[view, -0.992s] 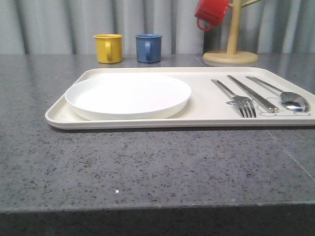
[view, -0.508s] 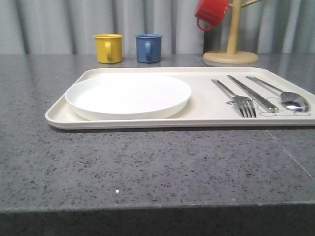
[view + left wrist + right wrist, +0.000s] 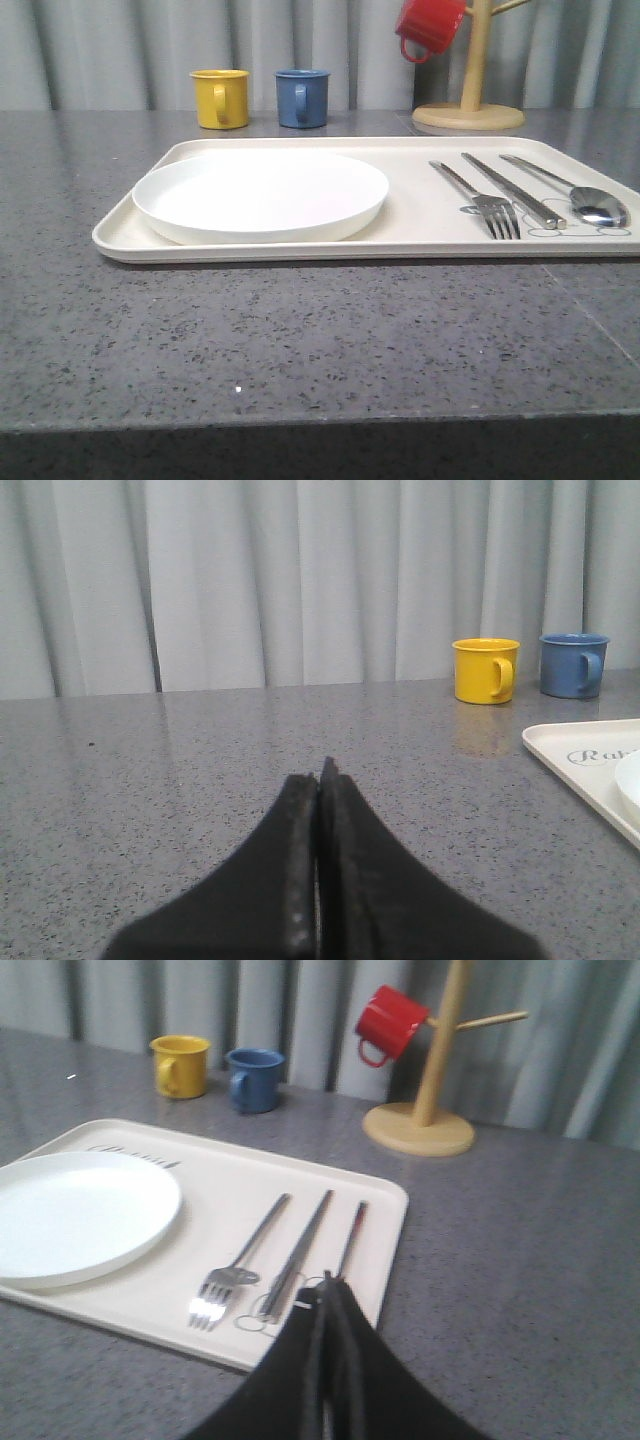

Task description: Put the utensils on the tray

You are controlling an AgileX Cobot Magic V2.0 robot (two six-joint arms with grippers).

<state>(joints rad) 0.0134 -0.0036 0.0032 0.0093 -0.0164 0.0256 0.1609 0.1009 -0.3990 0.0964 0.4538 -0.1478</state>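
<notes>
Cream-white and rectangular, the large plastic tray (image 3: 420, 235) with rounded corners and a raised rim is lying flat on the speckled grey stone tabletop (image 3: 300, 340). Resting on the tray's left part is a round white plate (image 3: 260, 194), while the three shiny silver utensils are lying side by side on the tray's right part, handles pointing toward the tray's far edge: the four-tined fork (image 3: 480, 198) is sitting nearest the plate, the straight knife (image 3: 513, 190) is lying just beyond it, and the oval-bowled spoon (image 3: 575, 192) is lying closest to the tray's right edge. Beyond the tray's far rim, a yellow mug (image 3: 220, 98) and a blue mug (image 3: 301, 97) are standing close together, and a pale wooden mug tree (image 3: 470, 80) is carrying a red mug (image 3: 430, 27) on one peg. Seen from its wrist camera, the black left gripper (image 3: 318, 780) is hovering over bare tabletop to the left of the tray, its jaws pressed together with nothing between them. Near the tray's front right corner, the black right gripper (image 3: 326, 1290) is also showing jaws closed tight and holding nothing, poised clear of the utensils.
</notes>
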